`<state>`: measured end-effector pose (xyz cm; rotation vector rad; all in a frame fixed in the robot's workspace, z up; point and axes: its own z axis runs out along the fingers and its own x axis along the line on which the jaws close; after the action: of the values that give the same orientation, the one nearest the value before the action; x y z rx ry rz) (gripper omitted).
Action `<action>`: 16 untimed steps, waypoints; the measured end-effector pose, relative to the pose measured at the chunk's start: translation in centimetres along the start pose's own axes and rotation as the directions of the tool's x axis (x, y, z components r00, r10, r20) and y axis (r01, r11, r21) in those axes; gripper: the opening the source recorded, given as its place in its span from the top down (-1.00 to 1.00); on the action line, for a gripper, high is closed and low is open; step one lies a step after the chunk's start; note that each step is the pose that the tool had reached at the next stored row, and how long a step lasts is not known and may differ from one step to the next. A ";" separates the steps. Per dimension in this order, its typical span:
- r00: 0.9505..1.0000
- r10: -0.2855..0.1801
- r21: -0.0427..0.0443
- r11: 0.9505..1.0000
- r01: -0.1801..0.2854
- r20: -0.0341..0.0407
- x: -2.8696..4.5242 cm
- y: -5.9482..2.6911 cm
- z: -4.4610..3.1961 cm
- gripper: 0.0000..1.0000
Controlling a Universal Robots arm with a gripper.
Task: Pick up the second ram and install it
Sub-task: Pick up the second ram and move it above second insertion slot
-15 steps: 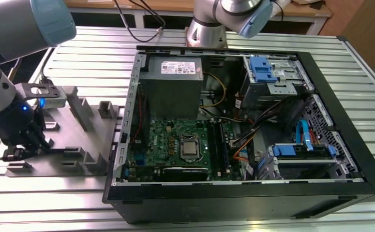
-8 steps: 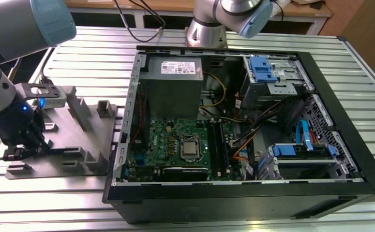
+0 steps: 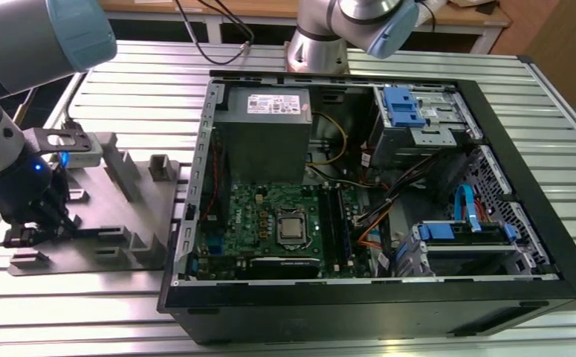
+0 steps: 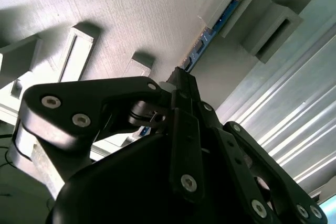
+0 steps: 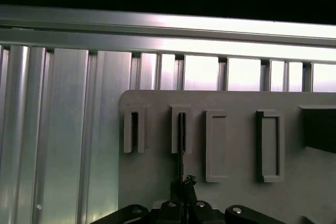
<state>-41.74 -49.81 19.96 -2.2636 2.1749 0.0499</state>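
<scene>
One claw, as I read it in the first wrist view, is clamped on the near end of the second ram, which stands on edge and runs ahead of the claw into a slotted post of the gray holder on the bench.

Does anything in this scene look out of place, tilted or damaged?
Nothing stands out. The second ram stands straight on edge in its slot of the gray fixture, with the gripper closed on it. The computer case lies open, with nothing spilled.
</scene>
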 end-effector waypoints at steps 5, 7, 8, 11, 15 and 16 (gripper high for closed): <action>1.000 0.001 0.000 1.000 -0.001 0.000 0.00 0.00 0.01 0.84; 1.000 0.001 0.000 1.000 -0.001 0.000 0.00 0.00 -0.08 0.84; 1.000 0.001 0.000 1.000 -0.001 0.000 0.00 0.00 -0.13 0.84; 1.000 0.001 0.000 1.000 -0.001 0.001 0.00 0.00 -0.17 0.84; 1.000 0.002 0.000 1.000 -0.002 0.000 0.00 0.01 -0.26 0.84; 1.000 0.002 0.000 1.000 -0.002 0.000 0.00 0.01 -0.32 0.84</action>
<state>-41.75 -49.81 20.28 -2.2612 2.1772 0.0504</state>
